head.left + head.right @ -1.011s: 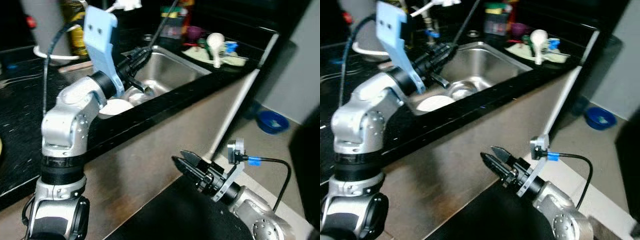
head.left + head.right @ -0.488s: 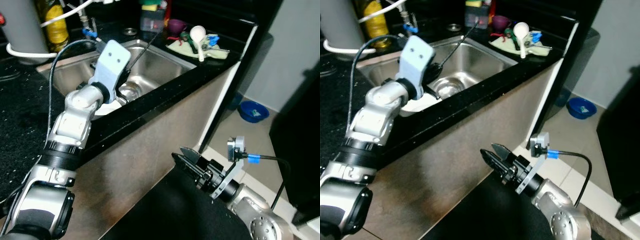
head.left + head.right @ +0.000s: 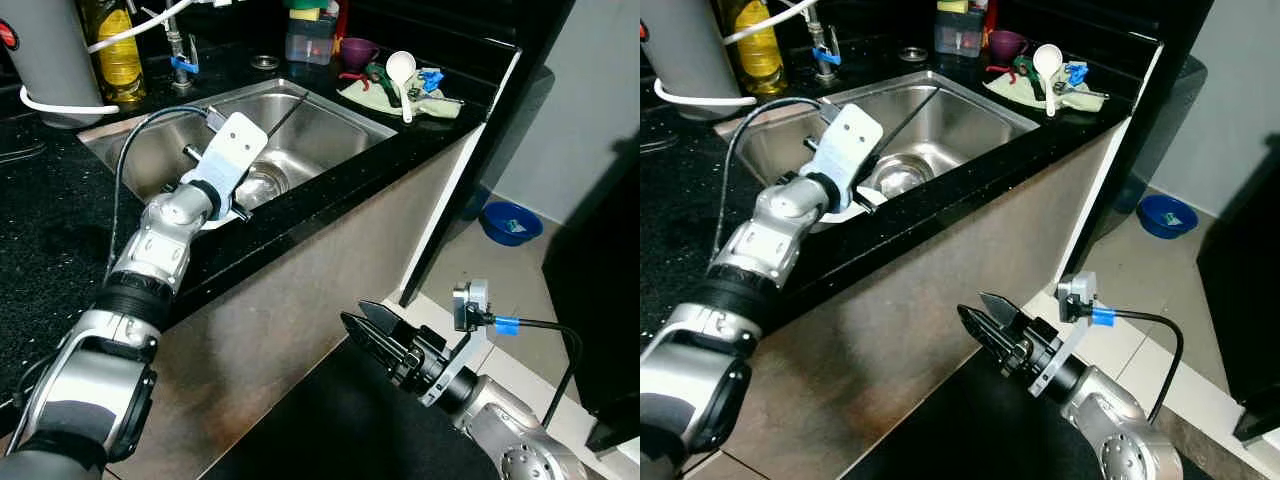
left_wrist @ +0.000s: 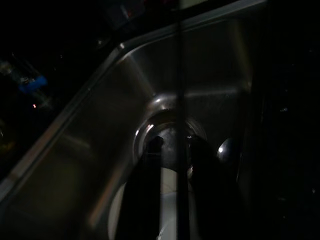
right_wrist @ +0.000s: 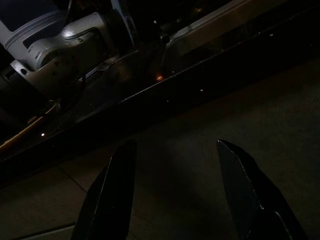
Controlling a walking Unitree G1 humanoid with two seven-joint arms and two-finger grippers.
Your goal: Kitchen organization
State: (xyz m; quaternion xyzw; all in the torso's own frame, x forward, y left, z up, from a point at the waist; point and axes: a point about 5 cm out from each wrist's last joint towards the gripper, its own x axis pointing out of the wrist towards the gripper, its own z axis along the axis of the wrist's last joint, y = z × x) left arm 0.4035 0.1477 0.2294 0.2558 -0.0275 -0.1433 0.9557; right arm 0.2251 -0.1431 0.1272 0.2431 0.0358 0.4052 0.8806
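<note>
Silver jointed arms, black cuffs and cables; pale-blue wrist plate; blue-tagged cable; black-fingered right hand (image 3: 362,322).

No text or label can be read

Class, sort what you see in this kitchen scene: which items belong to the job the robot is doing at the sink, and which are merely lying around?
In the job:
- sink
- white plate in the sink
- long thin black rod leaning in the sink
- left gripper, reaching into the sink
- right gripper, open, idle beside the counter front

Lying about:
- yellow bottle
- white ladle
- purple cup
- blue bowl on the floor
</note>
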